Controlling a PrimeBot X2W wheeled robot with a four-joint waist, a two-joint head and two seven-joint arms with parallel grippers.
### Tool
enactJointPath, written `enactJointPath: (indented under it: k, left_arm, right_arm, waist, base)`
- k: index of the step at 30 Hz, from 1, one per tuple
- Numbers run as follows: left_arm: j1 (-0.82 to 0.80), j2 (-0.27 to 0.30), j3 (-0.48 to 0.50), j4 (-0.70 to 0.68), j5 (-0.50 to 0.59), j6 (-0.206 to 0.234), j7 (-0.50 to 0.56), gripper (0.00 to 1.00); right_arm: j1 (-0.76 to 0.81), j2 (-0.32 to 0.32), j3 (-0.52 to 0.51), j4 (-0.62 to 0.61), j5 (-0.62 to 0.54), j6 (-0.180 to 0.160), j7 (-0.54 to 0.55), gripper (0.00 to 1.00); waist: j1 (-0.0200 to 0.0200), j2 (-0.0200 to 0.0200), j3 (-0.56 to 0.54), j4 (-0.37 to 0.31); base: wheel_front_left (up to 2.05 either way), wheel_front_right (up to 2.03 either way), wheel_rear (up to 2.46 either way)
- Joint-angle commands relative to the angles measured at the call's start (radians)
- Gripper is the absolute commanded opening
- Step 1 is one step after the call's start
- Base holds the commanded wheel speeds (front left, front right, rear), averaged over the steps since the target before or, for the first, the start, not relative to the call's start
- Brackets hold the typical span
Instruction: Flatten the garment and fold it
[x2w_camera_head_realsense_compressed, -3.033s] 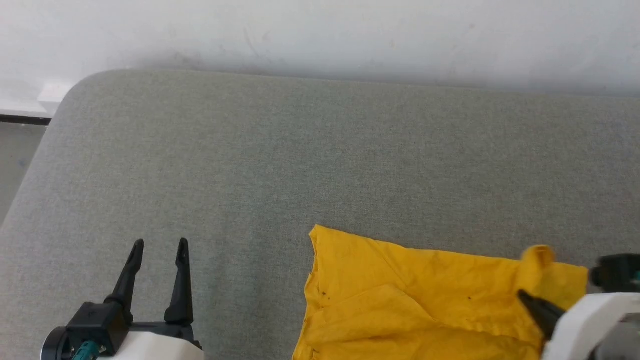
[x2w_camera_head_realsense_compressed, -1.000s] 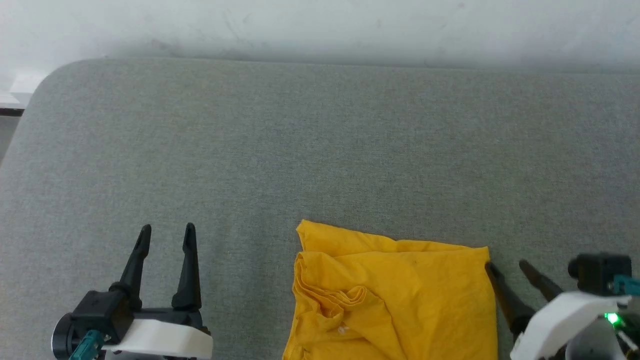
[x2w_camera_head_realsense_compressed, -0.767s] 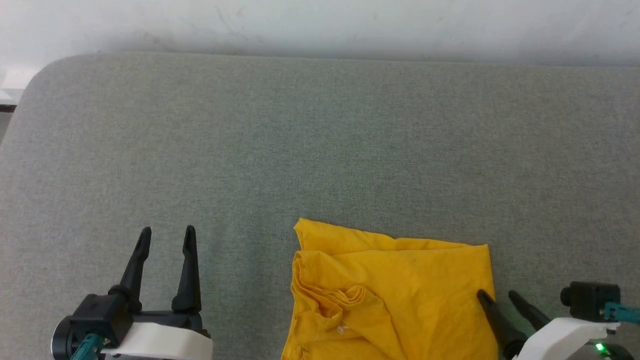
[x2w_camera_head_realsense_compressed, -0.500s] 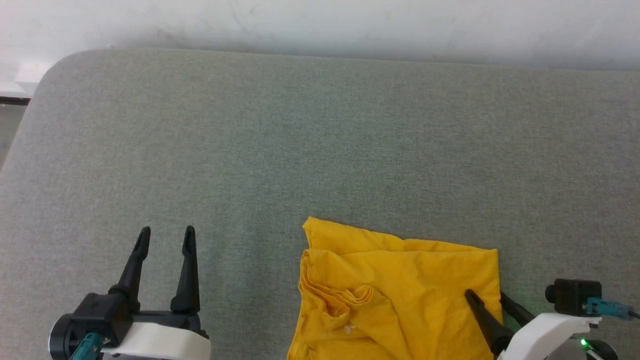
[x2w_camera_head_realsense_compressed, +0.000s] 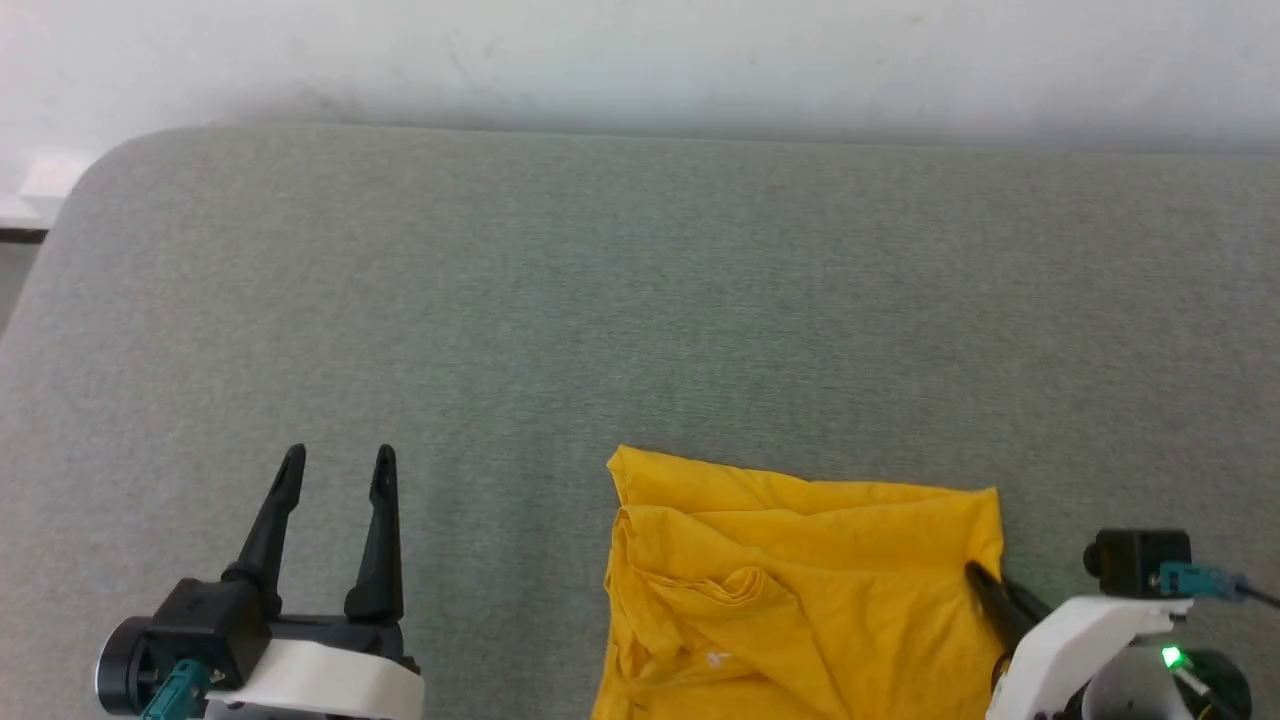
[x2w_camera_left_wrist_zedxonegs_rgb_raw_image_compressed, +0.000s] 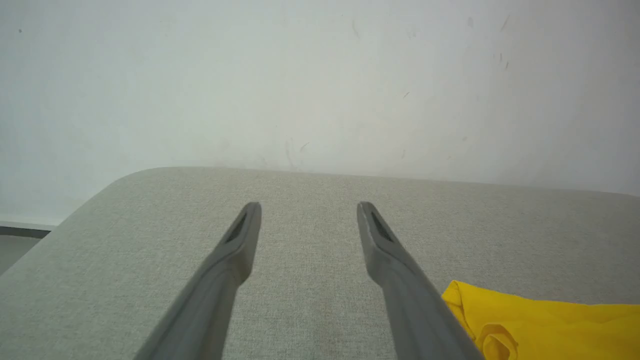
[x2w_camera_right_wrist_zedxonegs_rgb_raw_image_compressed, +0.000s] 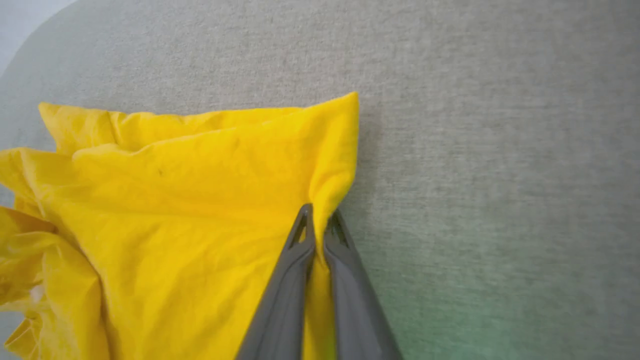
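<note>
- Firstly, head view: the garment (x2w_camera_head_realsense_compressed: 800, 590) lies rumpled on the grey pad (x2w_camera_head_realsense_compressed: 640, 300) at lower centre-right, and its lower part is cut off by the bottom edge. The right gripper (x2w_camera_head_realsense_compressed: 980, 578), at lower right, is pinched tight on the garment's right edge, its tips partly buried in cloth. The left gripper (x2w_camera_head_realsense_compressed: 339, 455), at lower left, stands spread wide with nothing in it, well apart from the garment. A white wall (x2w_camera_head_realsense_compressed: 640, 50) runs along the top.
- Left wrist view: the two fingers (x2w_camera_left_wrist_zedxonegs_rgb_raw_image_compressed: 235, 250) gape over bare pad. A yellow corner shows at lower right, partly behind one finger and cut by the frame.
- Right wrist view: both fingers meet at centre-bottom, clamping a fold of the garment's edge. Cloth runs off the left and bottom edges, and the bunched folds at far left are hard to make out.
</note>
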Motion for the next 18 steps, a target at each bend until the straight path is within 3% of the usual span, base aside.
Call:
enactJointPath:
  k: [1, 9, 18]
  left_arm:
    - [-0.015, 0.003, -0.001, -0.01, 0.013, 0.005, -0.002, 1.0]
    - [-0.023, 0.022, 0.002, -0.025, 0.021, 0.008, 0.01, 1.0]
    - [-0.052, 0.046, 0.016, -0.059, 0.039, 0.023, 0.029, 1.0]
  right_arm:
    - [-0.033, -0.003, -0.016, -0.014, -0.033, -0.002, 0.013, 0.0]
    - [-0.183, -0.01, -0.065, -0.042, -0.176, -0.002, 0.094, 0.0]
    - [-0.358, -0.167, -0.082, -0.004, -0.247, -0.002, 0.164, 0.0]
  waist:
    - [0.0001, 0.0, -0.006, -0.045]
    - [0.0001, 0.0, 0.002, -0.171]
    - [0.0001, 0.0, 0.046, -0.259]
  base:
    - [0.0, 0.0, 0.0]
    - [0.0, 0.0, 0.0]
    - [0.0, 0.0, 0.0]
